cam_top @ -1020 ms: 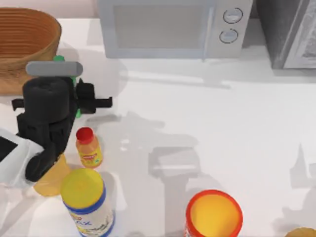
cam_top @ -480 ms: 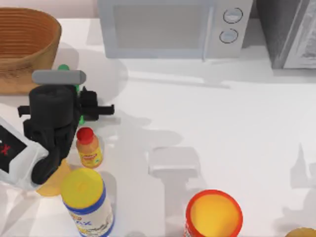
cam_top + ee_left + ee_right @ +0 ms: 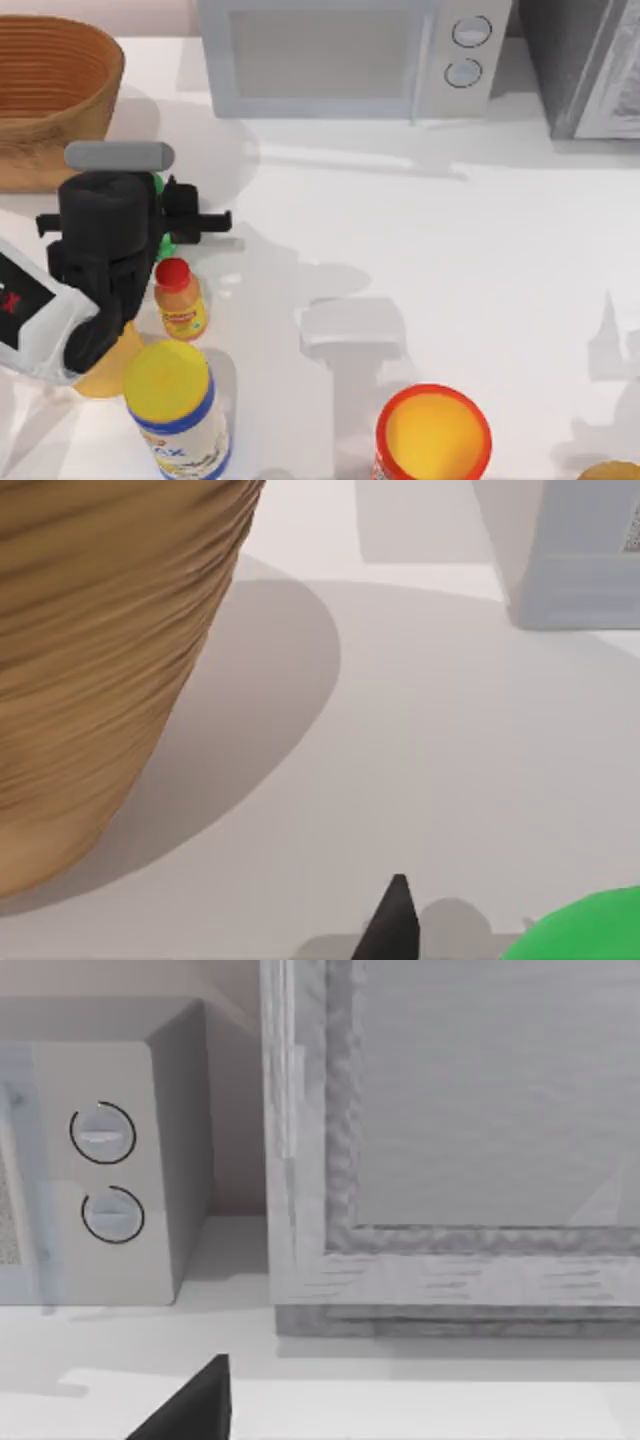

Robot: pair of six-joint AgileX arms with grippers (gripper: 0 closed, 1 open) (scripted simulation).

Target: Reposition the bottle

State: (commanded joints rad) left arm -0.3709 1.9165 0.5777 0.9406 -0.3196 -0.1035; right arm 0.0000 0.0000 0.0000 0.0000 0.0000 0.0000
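Since the green bottle [image 3: 163, 243] sits mostly hidden under the left gripper [image 3: 160, 215], beside the basket [image 3: 50, 90], can't tell if fingers are closed; keep wrist level, move slow past the orange bottle [image 3: 180, 300].

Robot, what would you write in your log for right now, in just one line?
task: reposition bottle | left gripper: over bottle, beside basket | grip: unclear | right arm: parked

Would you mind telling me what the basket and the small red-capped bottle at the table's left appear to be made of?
The basket looks like woven wicker or rattan: tan, matte, with fine ribbed coils around its wall, clearest in the left wrist view. The small orange-yellow bottle looks like smooth plastic with a glossy red cap and a printed label, though that is only a guess.
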